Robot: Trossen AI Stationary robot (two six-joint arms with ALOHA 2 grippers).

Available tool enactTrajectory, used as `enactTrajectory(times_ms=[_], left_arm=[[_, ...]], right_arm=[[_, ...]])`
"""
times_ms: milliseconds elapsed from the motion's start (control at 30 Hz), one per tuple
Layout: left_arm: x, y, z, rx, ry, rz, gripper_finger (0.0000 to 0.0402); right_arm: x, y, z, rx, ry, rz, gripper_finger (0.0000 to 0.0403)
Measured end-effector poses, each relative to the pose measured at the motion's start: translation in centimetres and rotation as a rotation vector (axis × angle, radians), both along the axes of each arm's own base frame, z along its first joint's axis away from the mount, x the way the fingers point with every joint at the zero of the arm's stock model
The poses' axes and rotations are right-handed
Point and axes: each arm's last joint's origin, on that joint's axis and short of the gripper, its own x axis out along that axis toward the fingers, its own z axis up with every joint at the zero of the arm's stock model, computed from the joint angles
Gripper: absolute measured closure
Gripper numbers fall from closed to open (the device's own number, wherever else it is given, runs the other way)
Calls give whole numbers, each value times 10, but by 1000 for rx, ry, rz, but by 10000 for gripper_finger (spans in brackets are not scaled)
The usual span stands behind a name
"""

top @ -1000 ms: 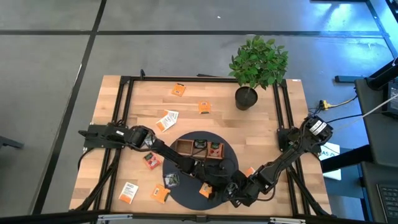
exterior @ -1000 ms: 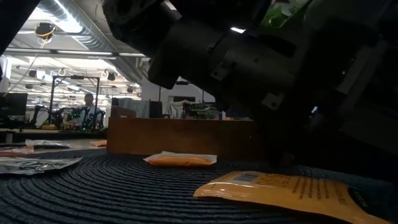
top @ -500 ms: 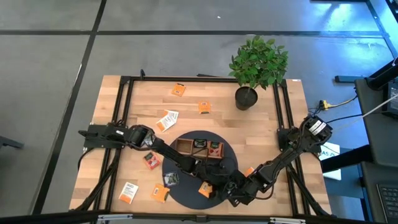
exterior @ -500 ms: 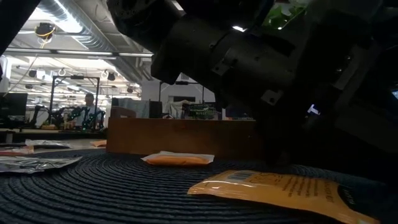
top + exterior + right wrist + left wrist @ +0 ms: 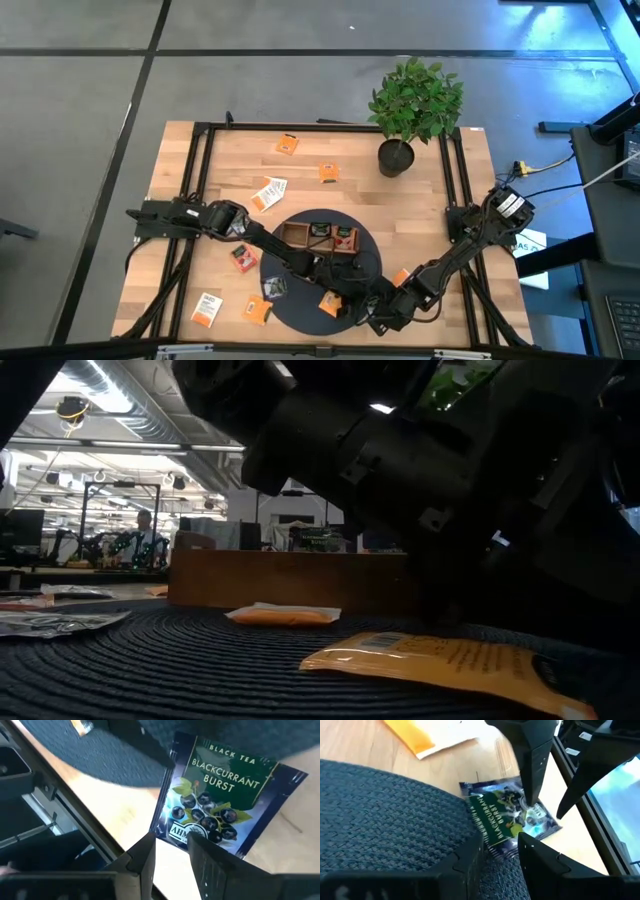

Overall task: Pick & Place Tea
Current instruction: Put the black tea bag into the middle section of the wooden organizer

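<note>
Both grippers meet at the round mat's (image 5: 300,305) near edge, the right gripper (image 5: 172,851) hovering over the blackcurrant tea sachet, the left gripper's (image 5: 501,851) fingers slightly parted.

A: Arms? 
B: Both matte black, jointed tube links. Left arm (image 5: 215,220) has a pale sticker near one joint; right arm (image 5: 480,235) has a white label at its base joint, by a yellow cable.
A: Fingers?
B: Dark, angular plastic, squared tips (image 5: 470,857); same on the right (image 5: 145,855). Small blue light on a housing (image 5: 497,540).
</note>
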Motion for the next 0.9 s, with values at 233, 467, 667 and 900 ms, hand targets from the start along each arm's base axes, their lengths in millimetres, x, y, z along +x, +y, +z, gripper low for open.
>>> enactTrajectory(times_ms=[233, 467, 667, 900], left_arm=[[3, -5, 12, 19, -104, -51, 281], [3, -8, 19, 33, -127, -68, 281], [5, -8, 38, 40, -204, -70, 281], [4, -10, 26, -19, -156, -76, 281]], right_arm=[[0, -1, 0, -20, -10, -13, 283], [1, -2, 0, -38, -20, -25, 283], [0, -2, 0, -46, -19, -24, 283], [1, -4, 0, -55, -25, -9, 283]])
